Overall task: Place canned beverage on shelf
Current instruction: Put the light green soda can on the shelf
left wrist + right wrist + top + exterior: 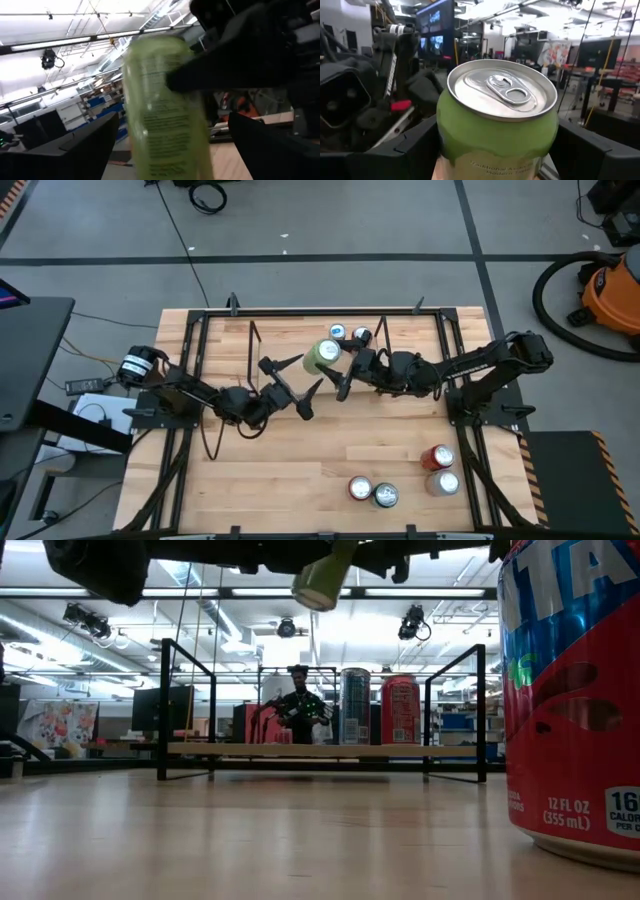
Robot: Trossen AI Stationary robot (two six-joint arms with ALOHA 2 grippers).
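Gripping a green can (323,354) from its 3 o'clock side, the right gripper (345,368) is holding it in the air over the middle of the desk (300,490), its fingers (600,155) closed against the can's sides; the can is lying tilted, its silver top facing the right wrist camera; the left gripper (292,383) is sitting at about 7 o'clock of the can, its fingers (311,399) spread wide and clear of the can, holding nothing; in the low view the green can (322,578) is hanging high above the shelf (320,750); the shelf is standing toward 12 o'clock on the desk, carrying two upright cans, a dark one (354,705) and a red one (400,709), side by side on its wood deck; four more cans are standing at about 5 o'clock on the desk, a red one (437,456) among them; a large red and blue can (575,690) is filling the low view's near edge.
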